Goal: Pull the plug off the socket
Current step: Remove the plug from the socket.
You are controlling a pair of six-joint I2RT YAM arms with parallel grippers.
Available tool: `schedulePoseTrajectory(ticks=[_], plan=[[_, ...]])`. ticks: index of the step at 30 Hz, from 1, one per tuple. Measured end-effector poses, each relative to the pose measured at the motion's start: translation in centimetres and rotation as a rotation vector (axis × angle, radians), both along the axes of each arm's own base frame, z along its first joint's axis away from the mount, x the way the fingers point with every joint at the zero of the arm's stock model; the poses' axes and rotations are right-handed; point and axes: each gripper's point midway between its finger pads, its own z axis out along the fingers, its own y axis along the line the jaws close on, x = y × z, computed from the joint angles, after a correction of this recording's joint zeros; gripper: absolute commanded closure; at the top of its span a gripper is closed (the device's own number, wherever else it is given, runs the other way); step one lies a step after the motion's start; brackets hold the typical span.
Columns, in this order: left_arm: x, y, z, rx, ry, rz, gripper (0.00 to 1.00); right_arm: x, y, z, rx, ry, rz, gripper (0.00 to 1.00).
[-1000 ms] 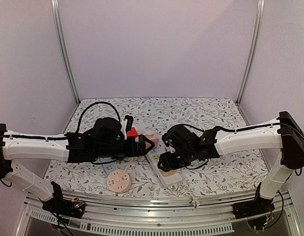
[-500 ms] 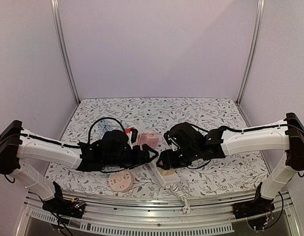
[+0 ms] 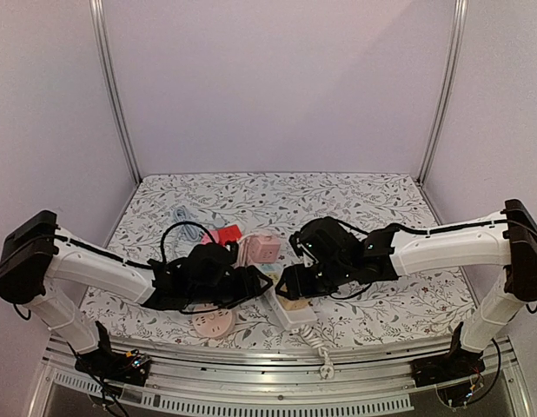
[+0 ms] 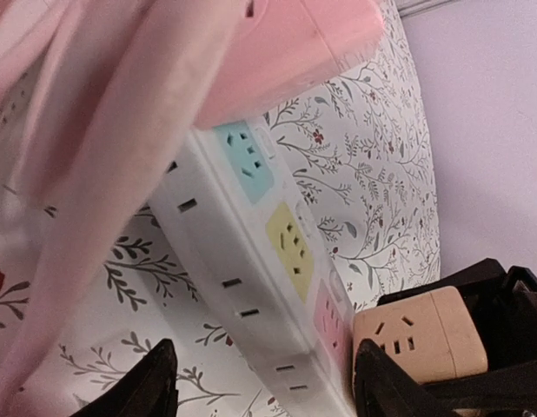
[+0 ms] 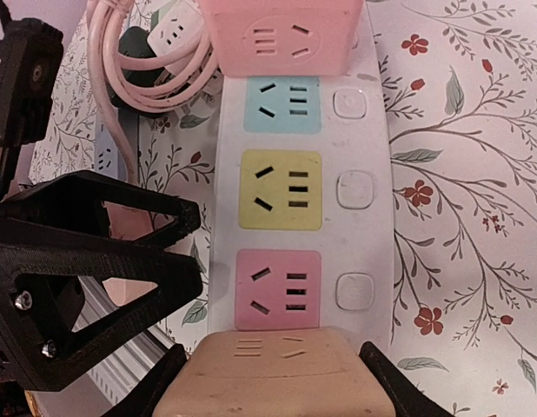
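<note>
Floral table point(image 3: 381, 195), lilac walls point(image 3: 277, 87). I see the tan blocky plug point(image 5: 268, 382) seated at the end of the white power strip point(image 5: 373, 234), clamped between my right gripper point(image 5: 273, 356) fingers. My left gripper point(image 4: 264, 352) is closing, jaws astride the strip.

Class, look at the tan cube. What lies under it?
The tan cube sits on the end of the white strip, next to the pink socket. Whatever socket and pins lie beneath it are covered.
</note>
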Motion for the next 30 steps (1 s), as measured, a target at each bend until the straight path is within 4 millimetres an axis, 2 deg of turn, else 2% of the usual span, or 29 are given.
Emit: schedulePoseTrajectory(ticks=[11, 20, 30], plan=[[0.6, -1.1, -1.4, -0.057, 0.024, 0.010, 0.41, 0.0, 0.0, 0.0, 0.003, 0.003, 0.000, 0.88], [1.0, -1.6, -1.1, -0.093, 0.018, 0.015, 0.46, 0.0, 0.1, 0.1, 0.010, 0.008, -0.003, 0.88], [1.0, -1.6, -1.6, -0.085, 0.022, 0.012, 0.56, 0.0, 0.2, 0.0, 0.010, 0.011, -0.005, 0.89]])
